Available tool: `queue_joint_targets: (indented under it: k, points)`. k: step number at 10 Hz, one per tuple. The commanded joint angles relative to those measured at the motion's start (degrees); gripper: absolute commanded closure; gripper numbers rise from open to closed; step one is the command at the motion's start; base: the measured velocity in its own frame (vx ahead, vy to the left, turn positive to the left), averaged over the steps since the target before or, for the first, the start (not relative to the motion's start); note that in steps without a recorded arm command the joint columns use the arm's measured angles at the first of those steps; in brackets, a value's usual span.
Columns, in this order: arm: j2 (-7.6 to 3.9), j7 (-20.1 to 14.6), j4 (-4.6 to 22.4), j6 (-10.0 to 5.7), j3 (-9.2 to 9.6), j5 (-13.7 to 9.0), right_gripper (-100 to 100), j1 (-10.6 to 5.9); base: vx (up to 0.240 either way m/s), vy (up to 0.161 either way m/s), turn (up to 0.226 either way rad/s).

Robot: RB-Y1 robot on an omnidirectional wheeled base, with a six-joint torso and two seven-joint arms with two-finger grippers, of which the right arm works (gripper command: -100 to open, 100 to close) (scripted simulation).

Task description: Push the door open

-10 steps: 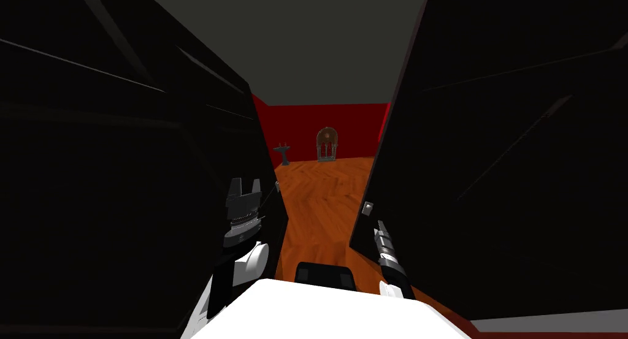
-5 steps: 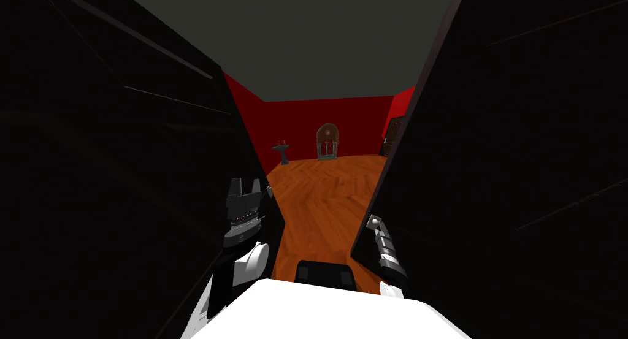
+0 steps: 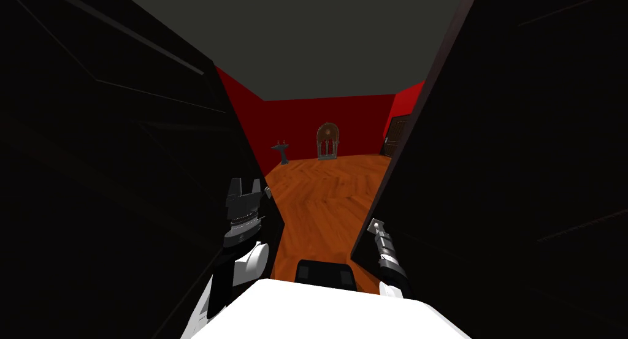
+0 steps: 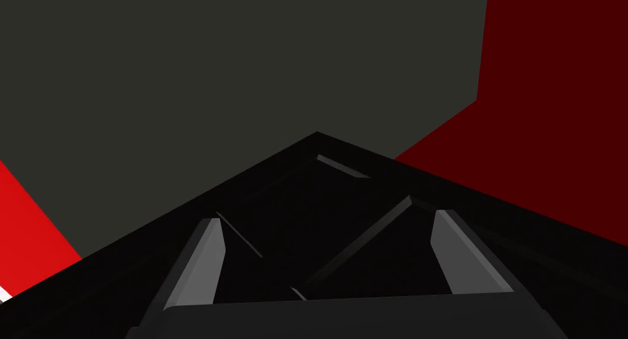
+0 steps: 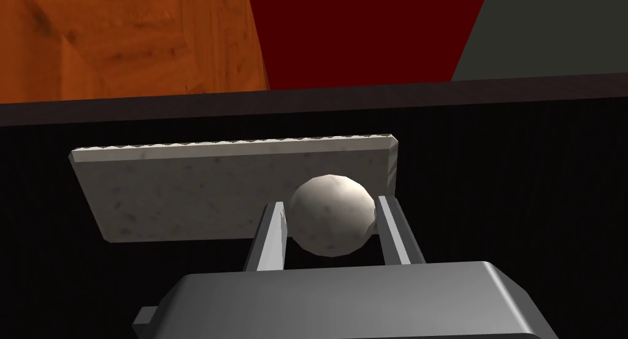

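Right gripper [image 5: 331, 203], fingers clamped on the door knob [image 5: 331, 219]; I have barely moved the dark door [image 3: 521, 170], so the opening is still too narrow for me. Left gripper [image 4: 328, 217] fingers spread, idle.

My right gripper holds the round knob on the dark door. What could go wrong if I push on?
1. The right gripper is shut on the pale, speckled round knob; the thin fingers may slip off that ball as the dark right door swings.
2. The open left gripper stands close to the dark left door panel and might scrape it if the base advances.
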Motion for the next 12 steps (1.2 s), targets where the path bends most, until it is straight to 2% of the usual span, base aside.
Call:
queue_joint_targets:
  k: [1, 3, 5, 9, 12]
  points:
    - [0.03, 0.0, -0.1, -0.1, 0.01, 0.0, 100, 0.02, -0.013, 0.005, -0.001]
    - [0.03, 0.0, -0.1, -0.1, 0.01, 0.0, 100, 0.02, -0.003, 0.001, 0.0]
    - [-0.31, 0.2, 0.1, 0.32, -0.9, -0.6, 100, 0.01, 0.135, 0.016, -0.041]
    - [-0.59, 0.9, 0.0, 0.97, -3.6, -2.2, 100, -0.28, 0.196, 0.01, -0.059]
    - [-0.15, 1.4, -0.1, 1.52, -5.85, -3.6, 100, -0.52, 0.207, -0.023, -0.06]
